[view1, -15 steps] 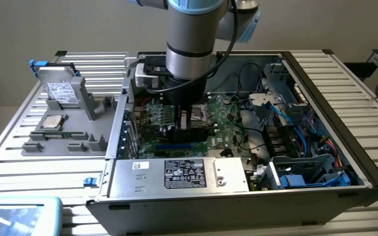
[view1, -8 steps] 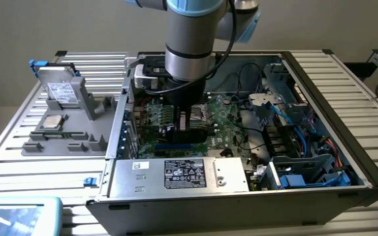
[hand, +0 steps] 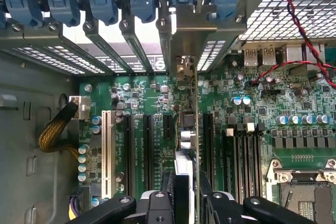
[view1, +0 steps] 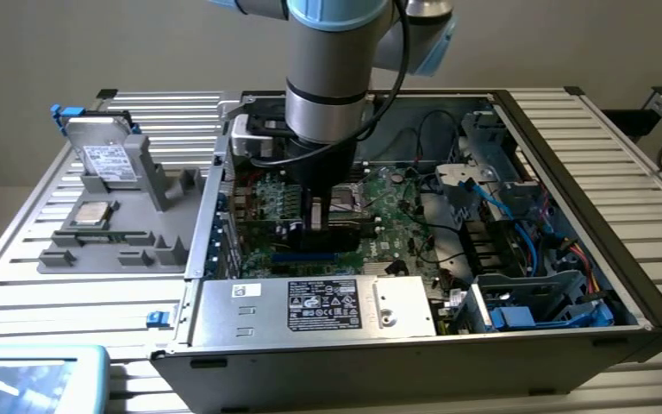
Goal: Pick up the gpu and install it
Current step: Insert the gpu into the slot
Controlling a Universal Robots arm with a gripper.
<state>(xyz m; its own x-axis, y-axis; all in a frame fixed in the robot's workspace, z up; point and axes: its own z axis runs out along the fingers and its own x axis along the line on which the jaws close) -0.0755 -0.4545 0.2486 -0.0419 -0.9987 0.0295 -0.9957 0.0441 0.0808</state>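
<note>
A: What do we have underneath all this?
B: We see a slatted metal table (view1: 66, 293) before a plain pale wall (view1: 101, 43). An open computer case (view1: 423, 362) rests on it. Towards the exterior view's left, just beside the case, sits a grey tray (view1: 113, 254) with a silver drive box (view1: 110, 164) standing in it.
A: And where do we find the gpu?
B: The gpu (hand: 185, 129) is inside the case, on edge over the green motherboard (hand: 147, 93), between black slots, with its metal bracket against the rear wall. We cannot tell whether it is seated.
A: The pincer?
B: The gripper (hand: 186, 205) clamps the gpu's edge, one finger each side.
</note>
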